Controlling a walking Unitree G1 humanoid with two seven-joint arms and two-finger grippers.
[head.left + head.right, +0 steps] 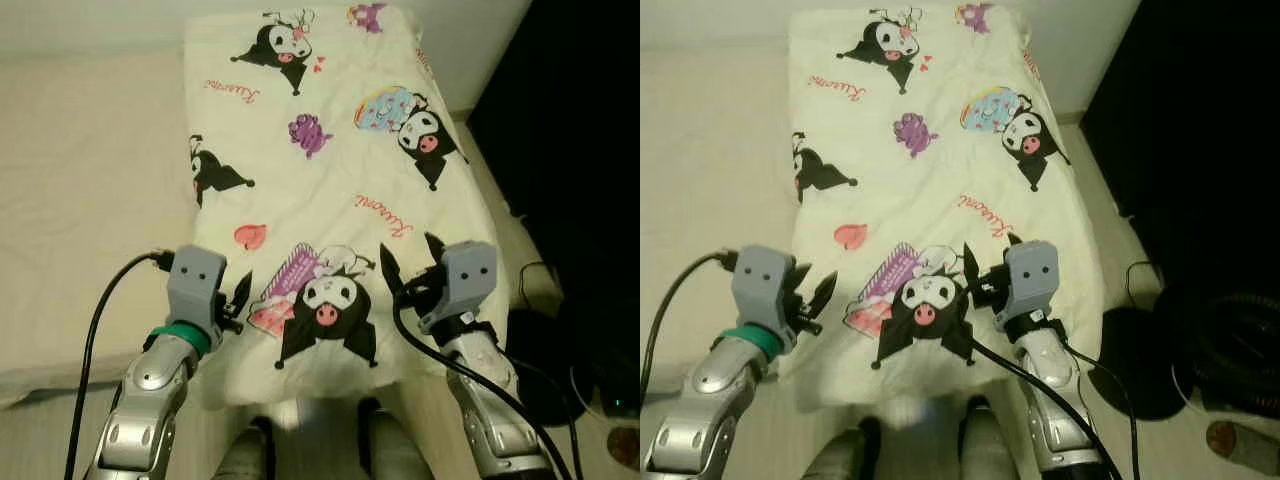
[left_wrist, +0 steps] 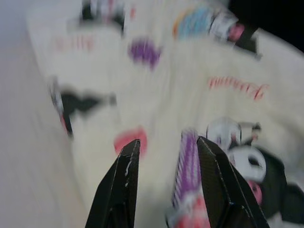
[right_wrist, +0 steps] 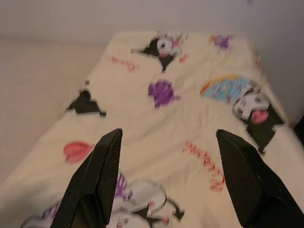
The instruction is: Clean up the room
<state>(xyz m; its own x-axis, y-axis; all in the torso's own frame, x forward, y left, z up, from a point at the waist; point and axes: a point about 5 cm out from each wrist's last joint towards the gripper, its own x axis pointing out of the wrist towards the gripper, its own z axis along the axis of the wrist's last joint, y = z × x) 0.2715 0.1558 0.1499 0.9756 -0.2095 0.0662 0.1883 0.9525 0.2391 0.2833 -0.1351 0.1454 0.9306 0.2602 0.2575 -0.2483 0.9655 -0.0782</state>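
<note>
Black-fingered left end effector [image 1: 238, 300] and right end effector [image 1: 398, 268] both hang parted and empty over the near end of the cartoon-print blanket [image 1: 330, 170]. I read it as folded on the bed [image 1: 80, 190], long axis running away from me, each arm equally near. No containers visible.

Blanket [image 2: 190, 95] print blurred in left wrist view
</note>
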